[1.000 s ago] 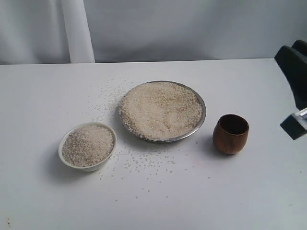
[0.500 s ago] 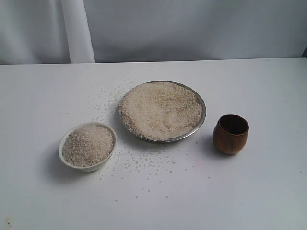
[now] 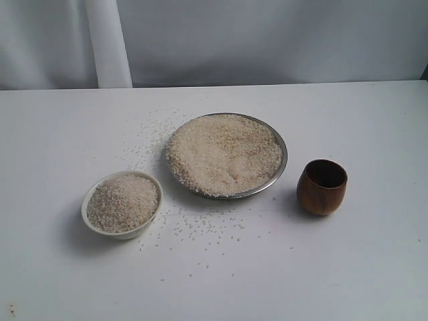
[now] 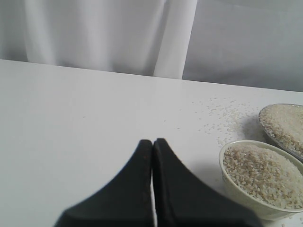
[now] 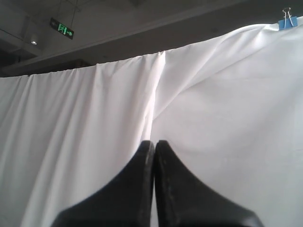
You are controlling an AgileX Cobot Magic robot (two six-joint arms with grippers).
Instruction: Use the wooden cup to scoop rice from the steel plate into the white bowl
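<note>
A steel plate (image 3: 283, 159) heaped with rice (image 3: 224, 154) sits mid-table. Front left of it stands the white bowl (image 3: 89, 221), filled with rice (image 3: 123, 202). The dark-brown wooden cup (image 3: 322, 187) stands upright and free to the plate's right. Neither arm shows in the exterior view. My left gripper (image 4: 152, 141) is shut with nothing in it, low over bare table beside the white bowl (image 4: 232, 187); the steel plate (image 4: 263, 126) shows beyond it. My right gripper (image 5: 153, 142) is shut and empty, pointing at the white curtain, away from the table.
Loose grains (image 3: 200, 227) lie scattered on the white table (image 3: 334, 267) in front of the plate and behind its left side. A white curtain (image 3: 267, 40) hangs along the table's far edge.
The right arm, seen at the exterior view's right edge a second ago, has withdrawn out of that view. Its gripper has shut. Plate, bowl and cup have not moved.
</note>
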